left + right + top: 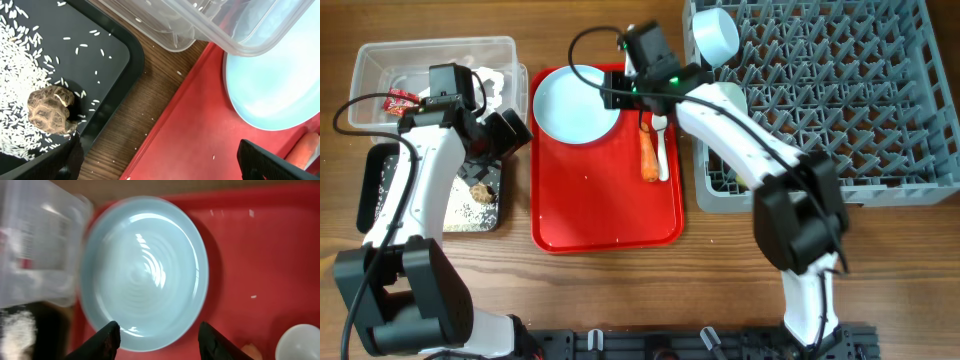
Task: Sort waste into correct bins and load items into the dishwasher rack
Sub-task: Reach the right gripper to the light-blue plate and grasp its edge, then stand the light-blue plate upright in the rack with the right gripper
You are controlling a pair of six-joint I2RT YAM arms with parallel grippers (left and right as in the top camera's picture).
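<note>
A pale blue plate (575, 105) lies at the back left of the flat red serving tray (605, 215). My right gripper (620, 88) hangs open over the plate's right edge; in the right wrist view its fingers (160, 340) straddle the plate's rim (142, 270). An orange carrot (648, 155) and a white spoon (662, 150) lie side by side on the red tray. My left gripper (510, 130) is open and empty between the black tray (380, 190) and the red tray. The black tray holds rice (25, 65) and a brown scrap (50, 110). The clear tub (435, 70) holds the red wrapper (400, 100) and tissue. One pale bowl (713, 35) sits in the grey rack (840, 100). The yellow cup is out of view.
The clear tub's corner (225, 25) overhangs near the plate (275, 90) in the left wrist view. A strip of wooden table (135, 115) with stray rice grains separates the black tray from the red tray (200, 130). The rack stands right of the red tray.
</note>
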